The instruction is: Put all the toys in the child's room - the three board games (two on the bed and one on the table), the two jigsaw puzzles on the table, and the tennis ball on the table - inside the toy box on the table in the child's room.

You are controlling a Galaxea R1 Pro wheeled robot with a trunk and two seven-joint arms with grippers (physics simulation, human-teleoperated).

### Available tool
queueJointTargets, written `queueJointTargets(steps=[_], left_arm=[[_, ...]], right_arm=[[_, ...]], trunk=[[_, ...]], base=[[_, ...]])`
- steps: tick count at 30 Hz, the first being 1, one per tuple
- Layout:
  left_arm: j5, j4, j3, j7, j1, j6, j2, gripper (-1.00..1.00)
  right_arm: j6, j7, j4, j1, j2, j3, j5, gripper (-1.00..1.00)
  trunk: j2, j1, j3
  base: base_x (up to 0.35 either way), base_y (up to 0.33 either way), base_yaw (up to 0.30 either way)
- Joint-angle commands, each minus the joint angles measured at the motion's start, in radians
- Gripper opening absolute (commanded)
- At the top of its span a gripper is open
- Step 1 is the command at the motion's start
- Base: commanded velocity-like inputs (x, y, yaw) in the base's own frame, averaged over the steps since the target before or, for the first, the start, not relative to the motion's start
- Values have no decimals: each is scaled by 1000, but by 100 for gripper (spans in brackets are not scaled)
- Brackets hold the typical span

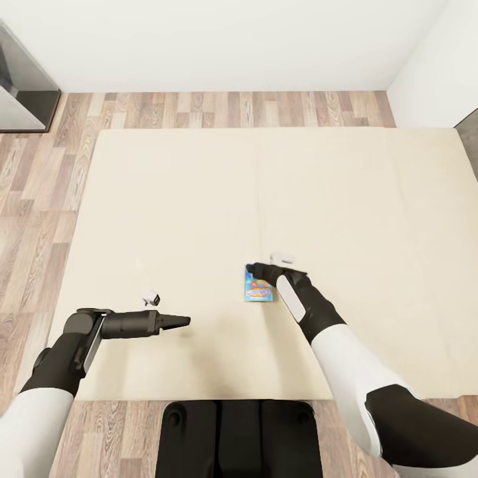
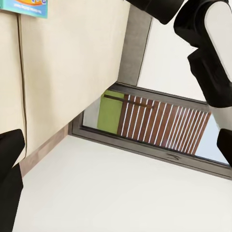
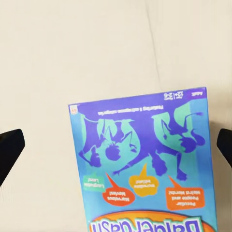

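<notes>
Head view: beige two-part bed (image 1: 199, 199) on wood-plank floor (image 1: 40, 192), white wall behind. Small blue board game (image 1: 259, 289) lies flat on the mattress, a little in front of the middle, across the centre seam. Right end effector (image 1: 253, 269) sits over the game's far edge; right wrist view shows its two dark fingertips (image 3: 9, 150) spread wide on either side of the box, both off it, box print facing up. Left end effector (image 1: 182, 322) hovers over the mattress, well left of the game, pointing toward it; jaws look narrow in head view, can't tell for sure. Left wrist view catches a dark-framed window (image 2: 145, 125) and a corner of the game (image 2: 26, 7).
</notes>
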Motion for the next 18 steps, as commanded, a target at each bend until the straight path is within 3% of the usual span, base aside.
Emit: queueJointTargets(steps=[1,4,15,18], left_arm=[[-5,-1,1,-6,0,10,0,100],[-4,6,-1,-5,-2,6,-17,100],[-4,5,-2,-9,1,6,-19,100],[-3,6,-2,-9,0,4,-23,100]], right_arm=[[4,-9,-2,-5,0,3,-11,100],[-2,-2,5,6,-5,2,-16,100],[30,-7,3,6,1,2,-13,100],[16,-2,8,-11,-1,-15,4,100]], trunk=[[-2,1,-1],[-2,1,-1],[-2,1,-1],[-2,1,-1]], base=[[0,0,0],[0,0,0],[0,0,0],[0,0,0]])
